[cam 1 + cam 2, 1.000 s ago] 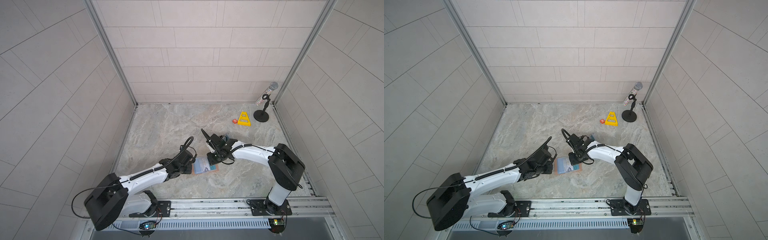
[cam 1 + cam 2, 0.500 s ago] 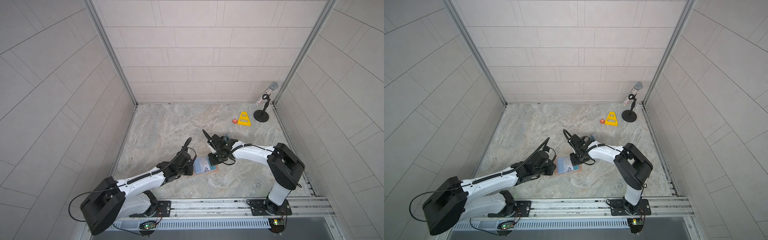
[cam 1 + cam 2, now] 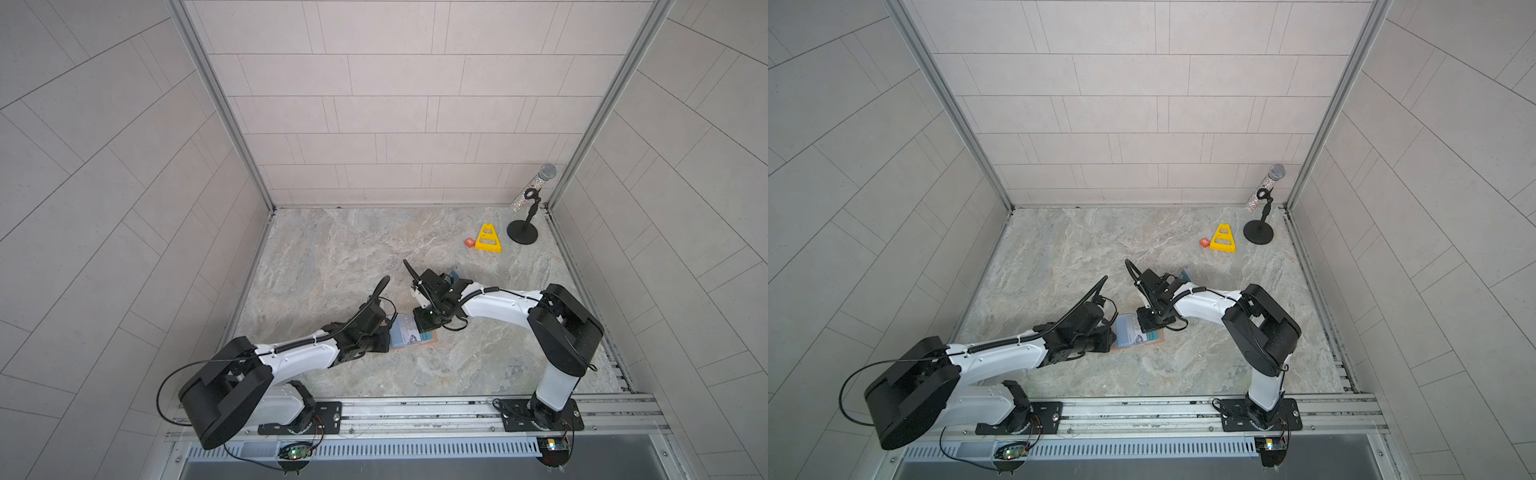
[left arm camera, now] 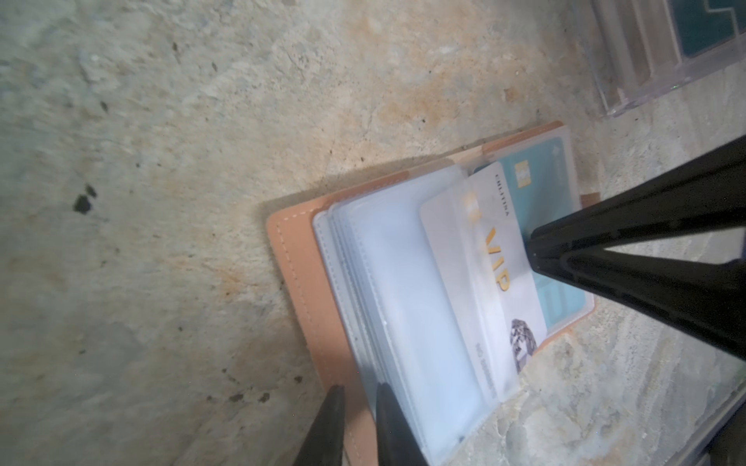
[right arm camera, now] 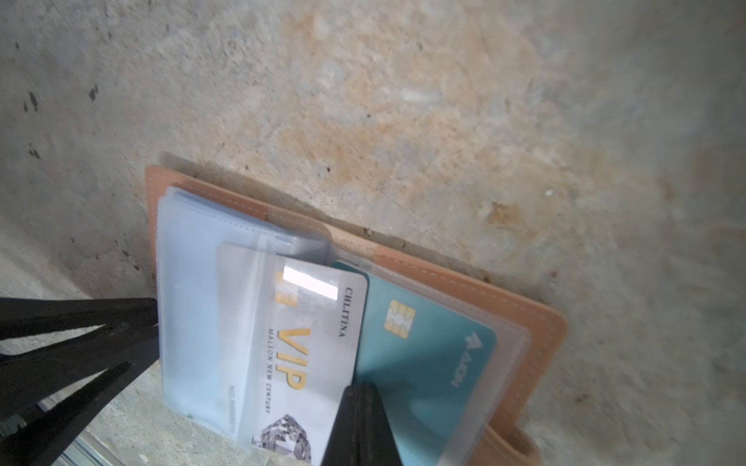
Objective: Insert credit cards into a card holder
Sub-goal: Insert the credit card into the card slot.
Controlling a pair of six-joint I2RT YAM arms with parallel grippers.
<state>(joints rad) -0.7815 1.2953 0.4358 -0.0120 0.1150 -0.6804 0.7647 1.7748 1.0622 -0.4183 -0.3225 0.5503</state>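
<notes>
Right gripper [image 5: 359,397] reads to me as closed, jaws pressed together. Its tip is down on the open card holder [image 5: 537,335], right at the long edge of the pale card [image 5: 319,343]. That card says "VIP" in gold, "CHLITINA" along one edge and "MALSON NEW CENTURY" beside the VIP, and carries a diamond picture. The line starting "NO." is too blurred for me to read. It lies partly under a clear sleeve [image 4: 387,282] and partly out of it.

Beside it a teal card [image 5: 428,363] sits in the sleeve against the leather cover. It has a gold chip and a white logo whose word I make out only roughly as "AION".

Left gripper [image 4: 359,389] has its jaws a narrow gap apart at the card holder's opposite cover, with tan leather showing between them. Whether they pinch it I cannot tell.

In both top views the card holder lies on the table [image 3: 353,257] between the two arms, partly hidden by them. A clear box [image 4: 629,60] is cut off at the frame edge, with something teal inside. An orange block [image 3: 470,242] carries a white "R".
</notes>
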